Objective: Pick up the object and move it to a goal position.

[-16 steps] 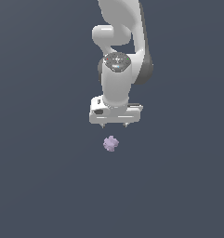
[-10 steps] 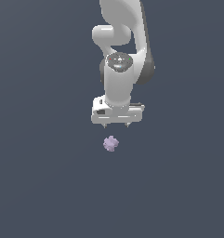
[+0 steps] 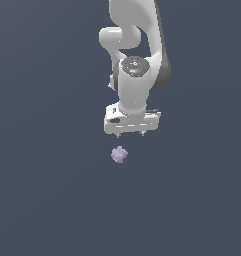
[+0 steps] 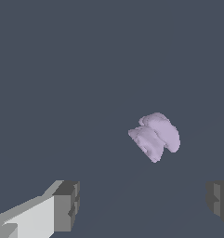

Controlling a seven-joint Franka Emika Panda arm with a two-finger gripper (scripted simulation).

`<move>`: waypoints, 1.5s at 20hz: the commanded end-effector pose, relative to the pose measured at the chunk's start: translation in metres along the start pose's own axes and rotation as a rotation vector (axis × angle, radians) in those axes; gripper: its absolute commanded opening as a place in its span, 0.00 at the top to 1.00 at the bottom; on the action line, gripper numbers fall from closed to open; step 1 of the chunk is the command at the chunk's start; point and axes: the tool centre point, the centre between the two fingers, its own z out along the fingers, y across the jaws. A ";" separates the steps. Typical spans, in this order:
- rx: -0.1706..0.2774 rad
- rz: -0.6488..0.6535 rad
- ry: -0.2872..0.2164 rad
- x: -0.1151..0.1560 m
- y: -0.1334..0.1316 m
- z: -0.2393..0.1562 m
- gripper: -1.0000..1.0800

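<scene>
The object (image 3: 119, 154) is a tiny pale lilac lumpy blob lying on the dark grey floor, just in front of and below the white gripper (image 3: 130, 134) in the exterior view. The gripper points down, open and empty, with only short finger tips showing under the white hand. In the wrist view the object (image 4: 155, 136) lies ahead of the gripper (image 4: 143, 204), apart from it, between the lines of the two grey fingertips (image 4: 67, 204) but beyond them.
The white arm (image 3: 137, 60) rises behind the gripper to the top of the exterior view. The floor (image 3: 52, 190) is a plain dark grey surface with nothing else on it.
The gripper has shifted slightly to the right at about the same height, a little away from the object. The object has not moved.
</scene>
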 end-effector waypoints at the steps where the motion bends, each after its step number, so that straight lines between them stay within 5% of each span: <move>1: -0.001 -0.009 0.000 0.000 0.001 0.001 0.04; 12: -0.009 -0.155 -0.001 0.005 0.012 0.017 0.04; 30: -0.020 -0.586 -0.006 0.016 0.042 0.065 0.04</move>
